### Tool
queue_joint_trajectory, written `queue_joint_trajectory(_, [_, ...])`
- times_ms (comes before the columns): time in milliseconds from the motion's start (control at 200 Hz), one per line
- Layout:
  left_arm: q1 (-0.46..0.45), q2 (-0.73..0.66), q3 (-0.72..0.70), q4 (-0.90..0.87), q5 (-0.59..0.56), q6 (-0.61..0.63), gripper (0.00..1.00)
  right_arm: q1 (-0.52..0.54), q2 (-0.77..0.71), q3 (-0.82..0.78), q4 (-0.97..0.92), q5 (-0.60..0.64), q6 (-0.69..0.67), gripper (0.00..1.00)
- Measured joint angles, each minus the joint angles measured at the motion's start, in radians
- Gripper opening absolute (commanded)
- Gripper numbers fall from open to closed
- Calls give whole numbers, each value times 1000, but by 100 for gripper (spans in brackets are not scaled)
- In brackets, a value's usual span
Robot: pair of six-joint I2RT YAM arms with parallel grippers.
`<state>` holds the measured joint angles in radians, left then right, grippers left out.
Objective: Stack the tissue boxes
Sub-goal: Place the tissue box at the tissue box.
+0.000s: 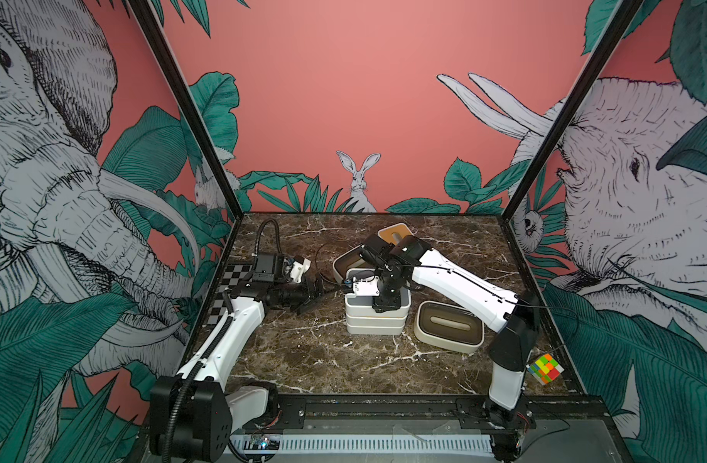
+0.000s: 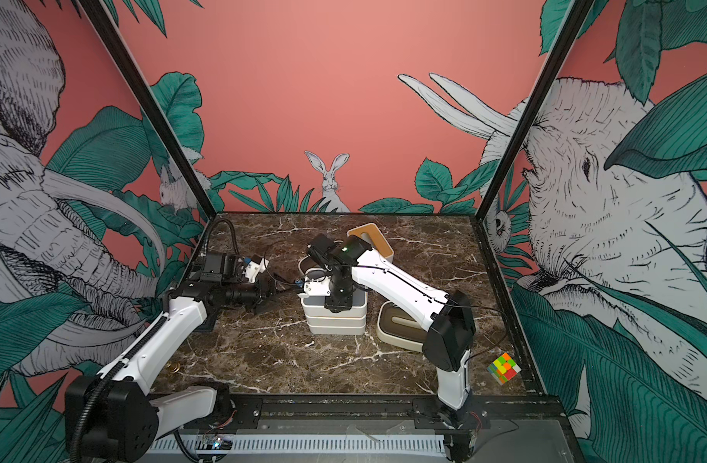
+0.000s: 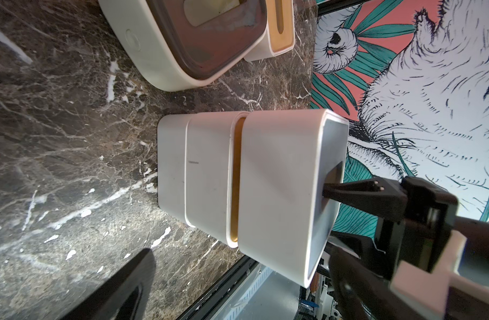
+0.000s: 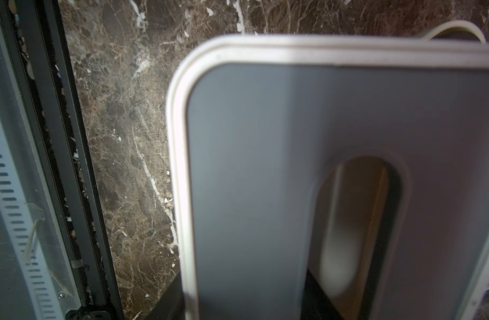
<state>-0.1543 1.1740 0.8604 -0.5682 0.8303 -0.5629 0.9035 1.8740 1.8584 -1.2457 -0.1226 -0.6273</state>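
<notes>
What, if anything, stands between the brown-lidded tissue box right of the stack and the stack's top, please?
The right hand does: it is shut on the grey-lidded top box, one finger in the lid's slot, covering the stack's top. Nothing else visible lies between the brown-lidded box and the stack.

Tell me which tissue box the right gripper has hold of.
The top box of the three-high stack, the one with the grey lid: the right gripper is shut on it, one finger down through its slot.
</notes>
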Motion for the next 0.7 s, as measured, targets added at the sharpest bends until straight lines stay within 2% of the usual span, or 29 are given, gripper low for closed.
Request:
queue_joint_trajectory(535, [1, 0, 0, -10, -1, 14, 99, 2, 21, 2, 2, 9, 16, 43])
queue_joint_trajectory(700, [1, 0, 0, -10, 0, 14, 99, 2, 21, 2, 2, 11, 22, 53])
